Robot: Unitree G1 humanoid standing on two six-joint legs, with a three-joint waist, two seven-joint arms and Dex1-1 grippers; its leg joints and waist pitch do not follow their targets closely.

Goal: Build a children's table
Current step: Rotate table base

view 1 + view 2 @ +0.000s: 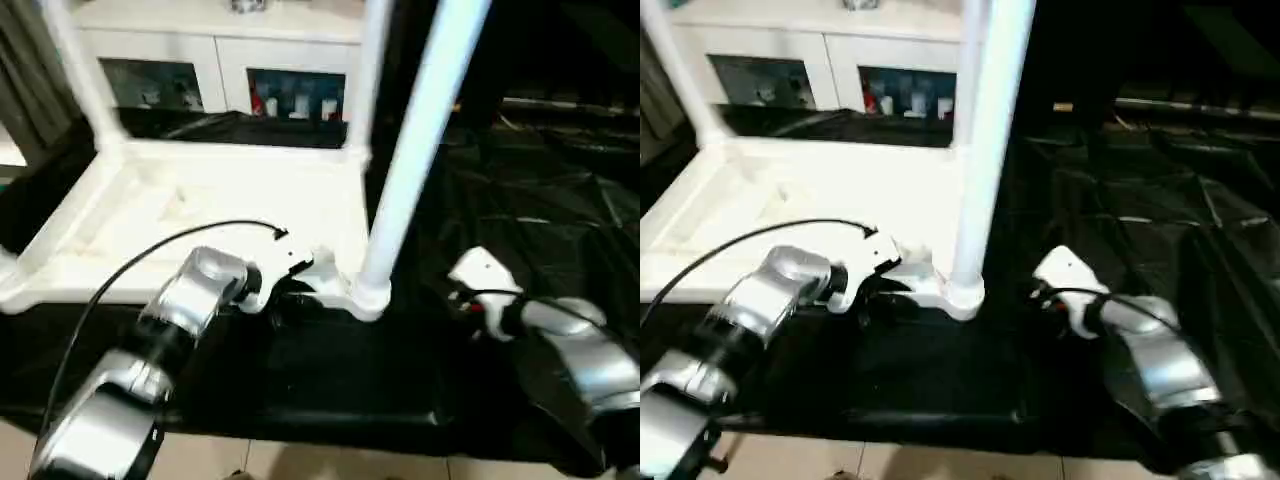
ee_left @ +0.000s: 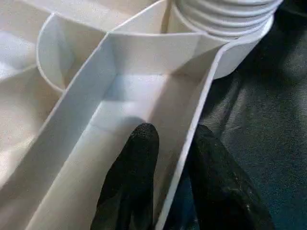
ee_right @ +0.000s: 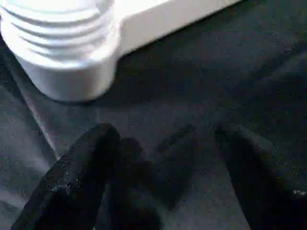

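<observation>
The white tabletop (image 1: 200, 215) lies upside down on a black sheet, ribbed underside up. A long white leg (image 1: 415, 150) stands in its near right corner socket (image 1: 368, 297), and two more legs (image 1: 368, 70) (image 1: 80, 75) rise at the far corners. My left gripper (image 2: 175, 134) is slightly open astride the tabletop's near rim just beside that socket, one finger (image 2: 136, 158) inside the rim wall and the other outside. To the right of the socket, my right gripper (image 3: 163, 132) hangs open low over the sheet, its fingers (image 3: 91, 153) wide apart around nothing.
A white glass-door cabinet (image 1: 220, 60) stands behind the tabletop. The black sheet (image 1: 520, 200) stretches rightward, creased. Its front edge drops to a pale floor (image 1: 330, 465) near me. A black cable (image 1: 150, 250) arcs over my left forearm.
</observation>
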